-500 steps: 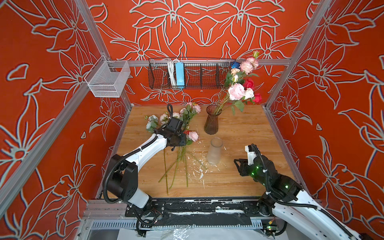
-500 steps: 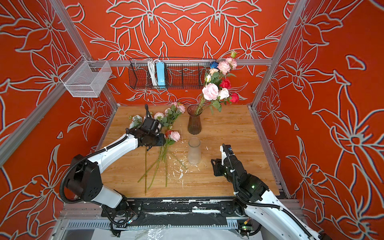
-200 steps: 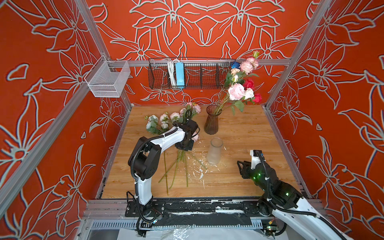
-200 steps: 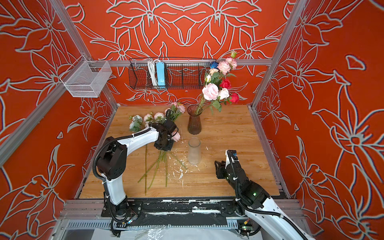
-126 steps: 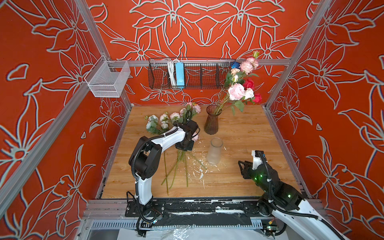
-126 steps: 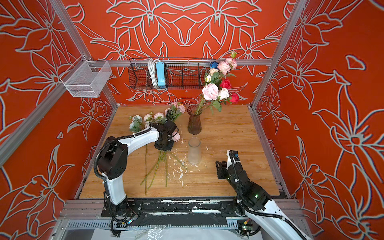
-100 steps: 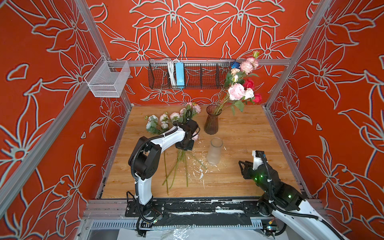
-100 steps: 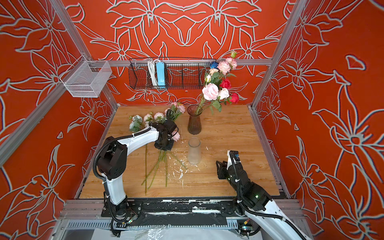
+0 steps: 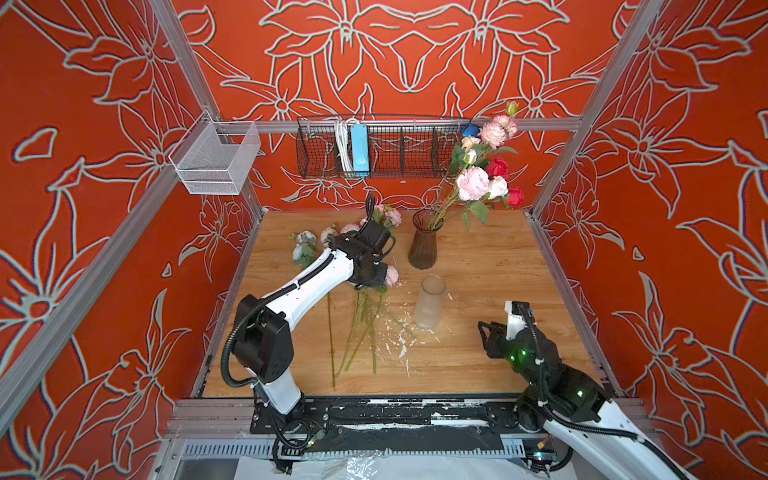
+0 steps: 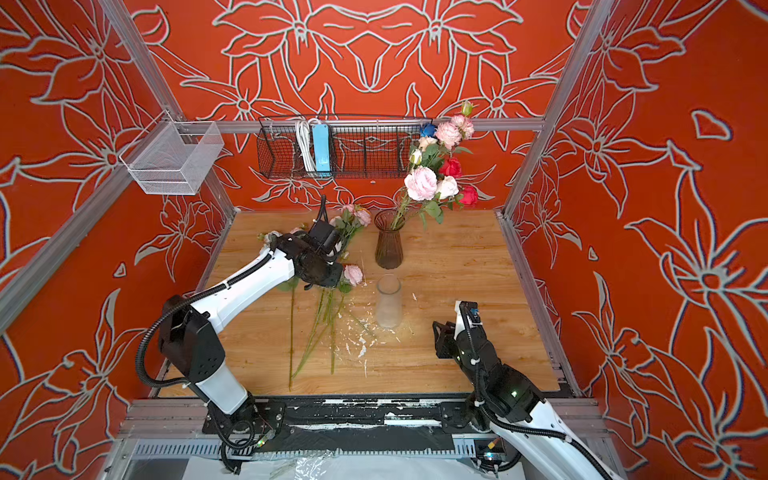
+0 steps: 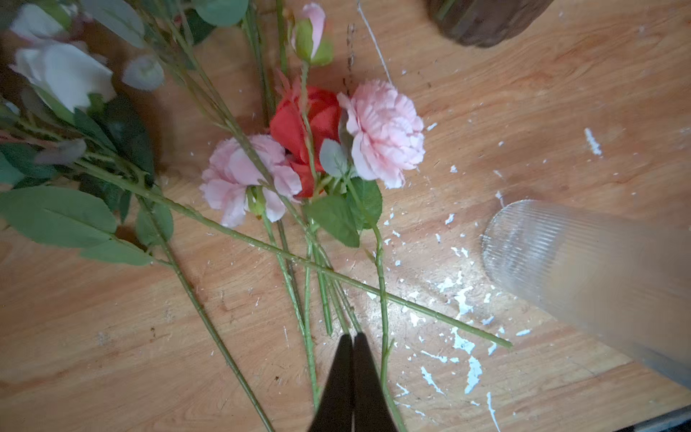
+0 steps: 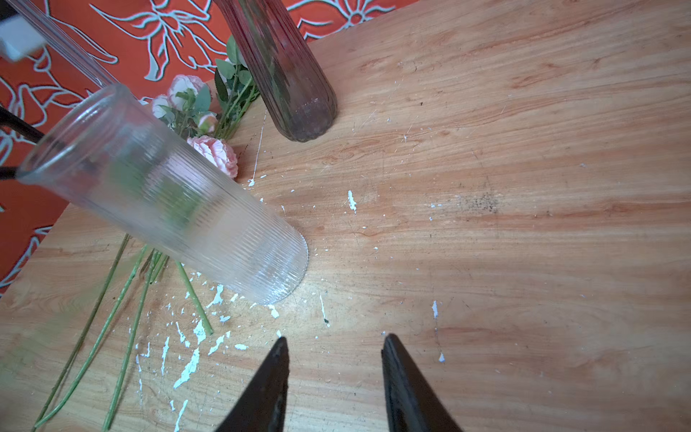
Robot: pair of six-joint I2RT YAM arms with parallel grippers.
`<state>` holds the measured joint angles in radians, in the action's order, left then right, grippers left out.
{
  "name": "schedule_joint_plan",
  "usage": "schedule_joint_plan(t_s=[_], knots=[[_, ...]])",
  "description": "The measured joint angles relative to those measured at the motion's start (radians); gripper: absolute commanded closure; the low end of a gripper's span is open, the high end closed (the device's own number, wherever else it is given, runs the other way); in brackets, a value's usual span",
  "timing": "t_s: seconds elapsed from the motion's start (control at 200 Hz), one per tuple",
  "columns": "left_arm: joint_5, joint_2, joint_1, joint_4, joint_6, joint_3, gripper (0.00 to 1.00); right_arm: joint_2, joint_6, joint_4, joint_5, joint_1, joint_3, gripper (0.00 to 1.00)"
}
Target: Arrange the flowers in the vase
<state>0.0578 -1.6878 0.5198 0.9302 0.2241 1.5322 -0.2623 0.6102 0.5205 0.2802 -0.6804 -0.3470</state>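
While part of the job looks done, a good share is left: the loose flowers (image 9: 391, 275) lie flat on the wooden table (image 9: 498, 266) at the left. Their thin green stems fan out and cross, with soft ruffled pink heads, one red, some white, and matte leaves. Over them the left gripper (image 11: 352, 336) has its jaws pressed together just where several stems meet; whether a stem is pinched there I cannot tell, as the tips hide it. Further right the dark vase (image 9: 423, 249), ribbed smoky glass with a narrow neck, stands upright and holds the arranged flowers (image 9: 473, 183), which lean rightward. Near it stands the clear vase (image 9: 430, 305), a finely ribbed cylinder, empty. At the right the right gripper (image 12: 335, 337) hangs spread, nothing between its jaws.
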Motion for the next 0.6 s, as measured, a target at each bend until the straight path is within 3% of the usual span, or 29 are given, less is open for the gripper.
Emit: schedule_joint_plan(t_s=[0.085,0.285,0.395,0.6], knots=[[-0.010,0.000,-0.005,0.002,-0.005,0.020,1.00,0.000,0.000,0.000,0.001,0.000,0.000,0.57],[-0.081,-0.017,-0.009,-0.011,0.003,-0.050,0.68,-0.001,0.000,-0.002,0.001,0.000,0.000,0.57],[-0.112,-0.081,-0.002,-0.041,0.017,-0.097,0.58,-0.010,0.000,-0.002,0.001,0.000,0.000,0.57],[-0.138,-0.205,0.003,-0.113,0.047,-0.117,0.58,-0.017,0.000,-0.002,0.001,0.000,0.000,0.56]])
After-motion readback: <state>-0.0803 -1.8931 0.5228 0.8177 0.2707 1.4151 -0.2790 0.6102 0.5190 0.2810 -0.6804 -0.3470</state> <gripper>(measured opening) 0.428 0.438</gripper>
